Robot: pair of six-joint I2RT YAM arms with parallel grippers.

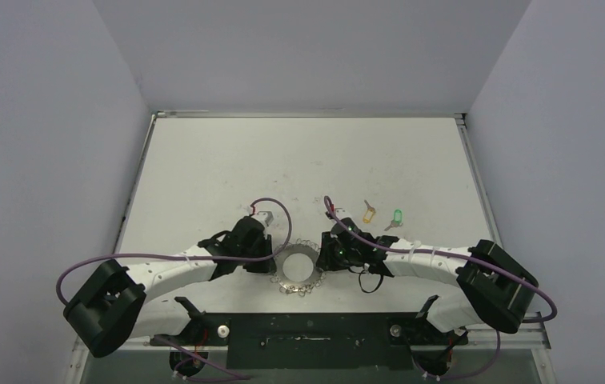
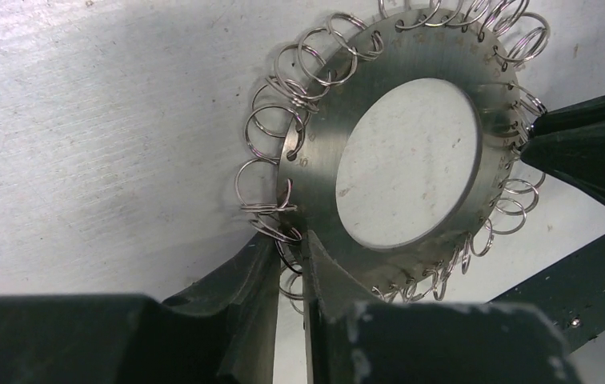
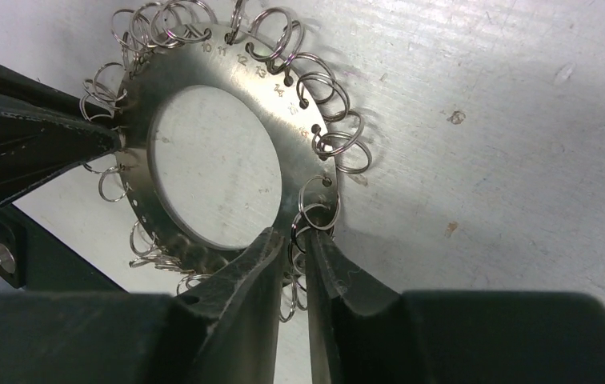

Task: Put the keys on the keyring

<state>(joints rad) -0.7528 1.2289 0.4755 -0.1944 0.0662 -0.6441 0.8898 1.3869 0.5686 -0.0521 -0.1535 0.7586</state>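
Rim of keyring (image 2: 315, 152) pinched from both sides: left gripper (image 2: 298, 268) on left, right gripper (image 3: 299, 256) on right. Lying far-right: yellow key (image 1: 369, 214), green key (image 1: 397, 217); right gripper nearer

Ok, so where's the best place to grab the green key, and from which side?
Take the green key by its plastic head, coming straight down from above. It lies flat on the table, and the head is its broadest part; the thin metal blade gives little to pinch. The yellow key lies apart to its left, so there should be room.
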